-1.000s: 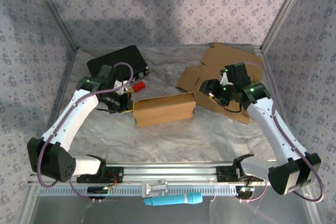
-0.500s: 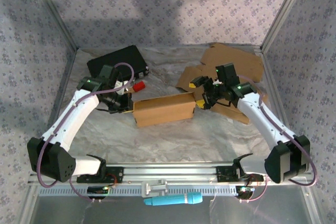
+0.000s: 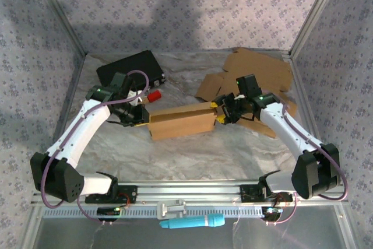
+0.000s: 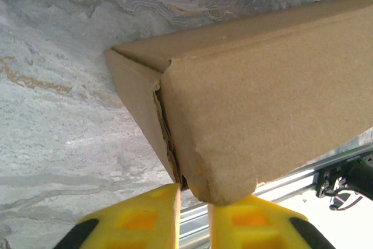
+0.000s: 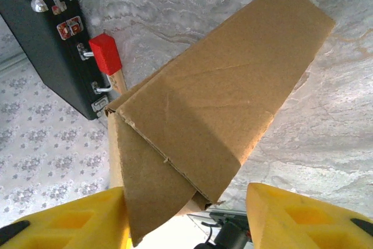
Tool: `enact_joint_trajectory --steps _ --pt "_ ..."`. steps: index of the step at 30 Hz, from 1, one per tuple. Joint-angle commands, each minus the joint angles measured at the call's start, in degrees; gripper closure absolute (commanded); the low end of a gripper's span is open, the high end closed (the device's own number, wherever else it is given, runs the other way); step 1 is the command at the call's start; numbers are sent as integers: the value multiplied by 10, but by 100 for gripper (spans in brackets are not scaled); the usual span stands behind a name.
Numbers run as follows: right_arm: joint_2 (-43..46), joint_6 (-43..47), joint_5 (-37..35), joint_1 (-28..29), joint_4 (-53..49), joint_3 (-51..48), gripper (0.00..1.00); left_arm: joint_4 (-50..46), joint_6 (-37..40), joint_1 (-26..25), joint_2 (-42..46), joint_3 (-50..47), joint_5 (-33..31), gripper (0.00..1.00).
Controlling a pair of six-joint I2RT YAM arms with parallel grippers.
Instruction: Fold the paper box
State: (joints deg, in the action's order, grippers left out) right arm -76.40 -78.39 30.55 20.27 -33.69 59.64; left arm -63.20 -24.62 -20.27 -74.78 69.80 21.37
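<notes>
The brown paper box (image 3: 180,122) lies lengthwise at the middle of the table, with an arm at each end. My left gripper (image 3: 141,117) is at its left end. In the left wrist view the yellow fingertips (image 4: 145,217) stand a narrow gap apart, and the box's (image 4: 256,97) corner flap sits just above that gap, not pinched. My right gripper (image 3: 221,112) is at the right end and open wide. The box's folded end flaps (image 5: 192,138) sit between its fingers: the left finger (image 5: 76,223) touches the flap, the right one stands clear.
A black case (image 3: 129,68) and a red-handled tool (image 3: 153,95) lie behind the left gripper. Flat cardboard sheets (image 3: 256,71) lie at the back right behind the right arm. A teal tool (image 3: 192,222) rests in front of the rail. Metal frame posts border both sides.
The right gripper moved left from the flat cardboard to the box's right end and its jaws now straddle the end flaps. The left jaws parted slightly at the left end.
</notes>
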Motion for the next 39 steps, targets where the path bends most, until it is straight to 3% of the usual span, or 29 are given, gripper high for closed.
enact_joint_trajectory --steps 1,8,12,20,24,30,39 --pt "-9 25 -15 0 -67 -22 47 -9 -29 -2 14 13 12 71" --pt "-16 49 -27 -3 -95 -28 51 31 -143 22 65 36 70 44" --pt "-19 54 -31 -4 -100 -33 54 29 -165 36 52 15 77 43" --pt "-19 57 -33 -8 -106 -33 57 38 -147 39 36 -23 48 48" --pt "-20 58 -34 -9 -110 -35 57 53 -144 39 37 -54 47 56" --pt "-20 61 -37 -9 -115 -37 57 57 -126 39 41 -89 22 59" --pt "-21 96 -52 -27 -156 -69 59 72 -119 39 55 -143 6 70"
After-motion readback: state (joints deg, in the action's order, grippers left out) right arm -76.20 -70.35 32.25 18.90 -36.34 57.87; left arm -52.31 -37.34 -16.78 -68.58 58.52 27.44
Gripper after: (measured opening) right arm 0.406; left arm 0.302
